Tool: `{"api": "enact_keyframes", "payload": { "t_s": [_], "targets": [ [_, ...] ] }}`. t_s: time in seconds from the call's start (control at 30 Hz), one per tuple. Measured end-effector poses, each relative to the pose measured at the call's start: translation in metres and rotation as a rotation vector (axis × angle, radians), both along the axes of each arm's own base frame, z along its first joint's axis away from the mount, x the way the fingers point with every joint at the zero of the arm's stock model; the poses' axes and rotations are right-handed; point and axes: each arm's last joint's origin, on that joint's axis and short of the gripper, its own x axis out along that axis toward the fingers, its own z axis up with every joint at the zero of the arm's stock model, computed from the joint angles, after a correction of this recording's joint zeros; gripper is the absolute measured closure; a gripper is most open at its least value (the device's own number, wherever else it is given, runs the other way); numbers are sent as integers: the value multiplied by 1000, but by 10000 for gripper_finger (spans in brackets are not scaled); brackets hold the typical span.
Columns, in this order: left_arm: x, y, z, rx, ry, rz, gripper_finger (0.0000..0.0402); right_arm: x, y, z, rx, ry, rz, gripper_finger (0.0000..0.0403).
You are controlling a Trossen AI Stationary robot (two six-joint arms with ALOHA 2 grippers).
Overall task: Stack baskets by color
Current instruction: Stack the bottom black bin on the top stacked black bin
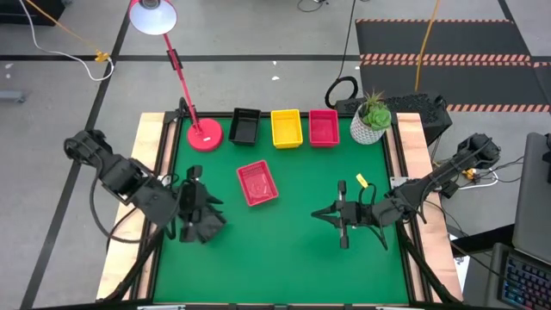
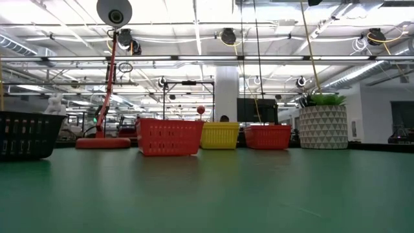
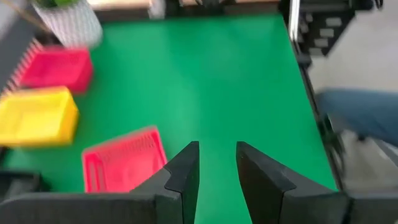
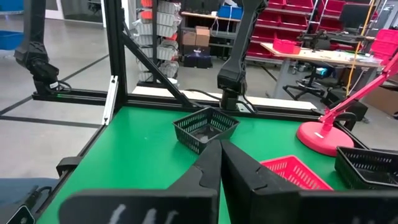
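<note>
Green tabletop (image 1: pixel 293 258). Along its far edge, in a row: black basket (image 1: pixel 244 126), yellow basket (image 1: pixel 286 128), red basket (image 1: pixel 324 127), set just beside one another. The lamp base (image 1: pixel 205 136) sits left of the row, the plant pot (image 1: pixel 371 126) right of it.

A second red basket (image 1: pixel 256 183) sits alone nearer the middle, turned askew.

Another black basket (image 4: pixel 205 129) rests at the left side of the tabletop, by the left arm. Left claw (image 3: pixel 217 165) is part open with nothing between the fingers, hovering above the green, apart from the askew red basket.

Right claw (image 4: pixel 220 163) is over the right half, fingers pressed together, holding nothing.
</note>
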Motion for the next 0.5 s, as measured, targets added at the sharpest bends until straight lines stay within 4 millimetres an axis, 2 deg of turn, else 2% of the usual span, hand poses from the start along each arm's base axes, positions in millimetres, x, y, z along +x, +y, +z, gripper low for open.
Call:
{"api": "enact_keyframes", "payload": {
  "t_s": [0.23,0.5],
  "targets": [
    [-15,12,-7,-82,308,36,293,0,0,-1,-3,5,0,399],
    [-20,9,-23,-108,599,61,293,0,0,-2,-3,17,-1,399]
  ]
}}
